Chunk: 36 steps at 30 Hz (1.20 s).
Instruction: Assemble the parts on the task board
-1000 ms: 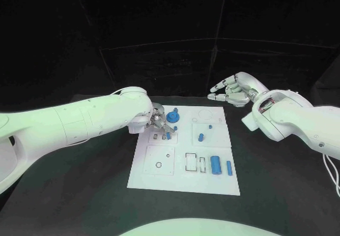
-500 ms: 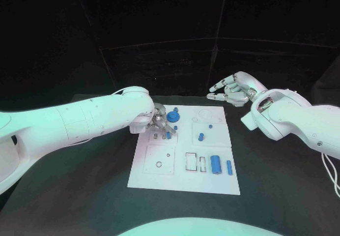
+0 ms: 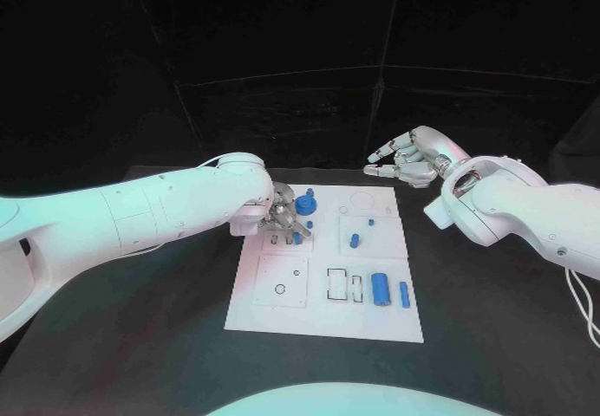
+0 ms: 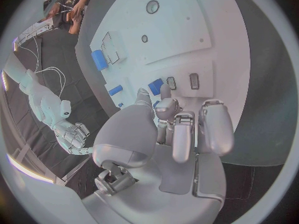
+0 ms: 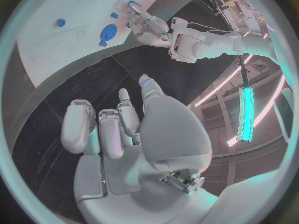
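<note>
Barely anything has shifted since a second ago: your left hand [image 3: 283, 218] has stayed parked over the upper left part of the task board [image 3: 282, 316], with only a small nudge of its fingers around the small blue part [image 3: 295, 236] there. From the left wrist view, the fingers [image 4: 176, 129] are curled down onto the board with a blue part [image 4: 155, 86] right at their tips, but I honestly cannot tell whether you're pinching it or just touching it. Just beside that hand sits the round blue gear-like part [image 3: 305, 205], near the board's far edge. Your right hand [image 3: 407, 161] hovers above the table [image 3: 138, 329] past the board's far right corner, holding nothing, fingers loosely curled and apart with the thumb standing clear of them; the right wrist view shows the same with nothing in the palm [image 5: 124, 134]. On the board you've also got two small blue pegs [image 3: 355, 241] in the upper right section, and down in the lower right a fat blue cylinder [image 3: 380, 290] lying next to a thinner blue pin [image 3: 404, 295], close together but apart.
</note>
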{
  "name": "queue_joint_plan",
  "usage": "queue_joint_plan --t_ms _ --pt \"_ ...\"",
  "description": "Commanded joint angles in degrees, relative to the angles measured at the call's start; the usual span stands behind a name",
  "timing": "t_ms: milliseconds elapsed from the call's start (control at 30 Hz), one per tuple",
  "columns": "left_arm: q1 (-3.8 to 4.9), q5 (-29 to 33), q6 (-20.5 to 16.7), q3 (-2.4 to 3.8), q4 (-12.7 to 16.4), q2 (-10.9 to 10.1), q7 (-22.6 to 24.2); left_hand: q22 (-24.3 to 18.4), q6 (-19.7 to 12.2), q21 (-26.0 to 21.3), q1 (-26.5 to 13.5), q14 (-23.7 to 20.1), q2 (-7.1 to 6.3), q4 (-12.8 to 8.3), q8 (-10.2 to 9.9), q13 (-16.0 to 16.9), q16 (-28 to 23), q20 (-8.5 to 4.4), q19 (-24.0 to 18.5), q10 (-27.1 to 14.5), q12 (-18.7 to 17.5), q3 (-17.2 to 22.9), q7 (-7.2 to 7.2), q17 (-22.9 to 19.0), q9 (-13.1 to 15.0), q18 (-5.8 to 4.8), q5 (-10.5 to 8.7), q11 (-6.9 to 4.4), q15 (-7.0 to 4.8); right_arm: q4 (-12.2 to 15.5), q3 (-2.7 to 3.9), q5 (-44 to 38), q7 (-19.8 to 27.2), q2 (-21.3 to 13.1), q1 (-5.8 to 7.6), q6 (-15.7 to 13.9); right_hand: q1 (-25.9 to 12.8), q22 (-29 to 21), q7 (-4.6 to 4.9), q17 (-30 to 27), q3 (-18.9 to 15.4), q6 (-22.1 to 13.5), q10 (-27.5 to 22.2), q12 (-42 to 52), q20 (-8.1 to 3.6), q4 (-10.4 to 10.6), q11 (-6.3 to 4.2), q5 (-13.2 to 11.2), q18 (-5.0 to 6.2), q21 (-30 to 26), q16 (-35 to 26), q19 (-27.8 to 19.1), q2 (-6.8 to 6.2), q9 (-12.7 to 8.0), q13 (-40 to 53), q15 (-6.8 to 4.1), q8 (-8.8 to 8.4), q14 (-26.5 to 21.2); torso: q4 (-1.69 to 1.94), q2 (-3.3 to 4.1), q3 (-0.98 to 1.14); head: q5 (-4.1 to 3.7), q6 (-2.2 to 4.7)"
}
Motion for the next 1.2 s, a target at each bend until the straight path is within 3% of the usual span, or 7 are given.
queue_joint_plan --t_ms 33,467,733,1000,1167,1200 --pt "0.06 -0.02 0.78 0.02 0.07 0.00 -0.35 0.09 -0.48 0.23 0.74 6.05 0.04 -0.41 0.30 -0.03 0.18 0.06 0.17 0.07 0.16 0.15 -0.02 15.09 0.17 -0.68 -0.04 -0.02 -0.45 0.01 0.05 0.10 -0.20 0.07 0.14 0.55 0.17 0.00 -0.14 2.62 -0.48 0.09 0.00 -0.15 0.07 0.00 -0.24 0.14 -0.35 -0.20 0.02 -0.30 0.28 -0.08 -0.01 -0.28 0.28 3.41 -0.01 0.01 0.03 0.05 -0.04" --pt "0.07 0.01 1.03 0.02 -0.11 0.24 -0.39 0.15 -1.44 0.25 3.12 6.05 0.51 -2.54 1.09 -0.16 0.18 0.14 -0.07 -0.26 0.20 1.65 0.08 15.09 1.34 -0.65 -0.03 0.07 -0.38 -0.10 0.05 0.10 -0.43 0.28 0.14 0.90 0.25 0.32 -0.14 3.01 -0.49 0.07 0.13 0.02 0.06 -0.02 -0.25 0.25 -0.41 -0.06 0.21 -0.15 0.35 -0.09 0.17 -0.29 0.30 3.50 -0.02 0.05 0.01 -0.02 -0.11" --pt "0.07 0.02 1.02 0.02 0.19 0.31 -0.35 0.12 -2.49 0.19 9.24 6.05 1.11 -7.64 1.12 -0.43 0.18 0.02 -0.29 -0.69 -0.05 6.06 -0.27 15.09 2.02 -0.58 0.04 -0.28 -0.62 -0.23 0.04 0.10 -0.47 0.42 0.13 1.01 0.44 0.25 -0.14 2.90 -0.54 0.03 0.11 -0.03 0.04 -0.08 -0.26 0.61 -0.40 -0.09 0.14 -0.16 0.47 -0.12 0.11 -0.30 0.36 3.49 0.05 0.02 0.02 -0.07 -0.27" --pt "0.04 0.56 0.30 0.02 0.74 0.00 -0.31 0.07 -2.84 0.08 12.21 6.05 1.93 -10.75 -0.10 -0.96 0.18 -0.22 -0.45 -1.18 -0.72 10.72 -0.42 15.09 1.59 -0.54 0.18 -0.47 -0.82 -0.53 0.04 0.10 -0.47 0.65 0.13 1.11 0.55 0.26 -0.14 2.94 -0.63 -0.01 0.11 -0.03 0.02 -0.10 -0.27 1.00 -0.40 -0.10 0.15 -0.13 0.54 -0.15 0.10 -0.31 0.43 3.52 0.03 0.03 0.00 -0.04 -0.29" --pt "0.02 1.60 -1.17 0.02 1.15 -0.54 -0.21 -0.08 -3.17 -0.06 13.44 6.05 2.37 -12.69 -1.01 -1.23 0.18 -0.32 -0.55 -1.39 -1.14 14.87 -0.43 15.09 1.24 -0.49 0.39 -0.57 -0.89 -0.77 0.04 0.10 -0.46 0.79 0.13 1.16 0.58 0.21 -0.15 2.94 -0.66 -0.02 0.12 -0.03 0.02 -0.11 -0.26 1.12 -0.39 -0.12 0.14 -0.14 0.56 -0.16 0.10 -0.32 0.45 3.52 0.06 0.03 0.02 0.00 -0.33" --pt "0.01 1.92 -1.73 0.03 1.29 -0.70 -0.16 -0.05 -3.36 -0.08 13.54 6.05 2.18 -13.62 -1.33 -1.37 0.18 -0.32 -0.56 -1.44 -1.36 17.31 -0.29 15.09 1.17 -0.48 0.93 -0.52 -0.83 -0.82 0.04 0.10 -0.46 0.82 0.13 1.18 0.58 0.21 -0.15 2.94 -0.66 -0.02 0.12 -0.03 0.02 -0.11 -0.26 1.12 -0.39 -0.12 0.14 -0.14 0.56 -0.16 0.10 -0.32 0.45 3.52 0.08 0.03 0.02 0.02 -0.32"
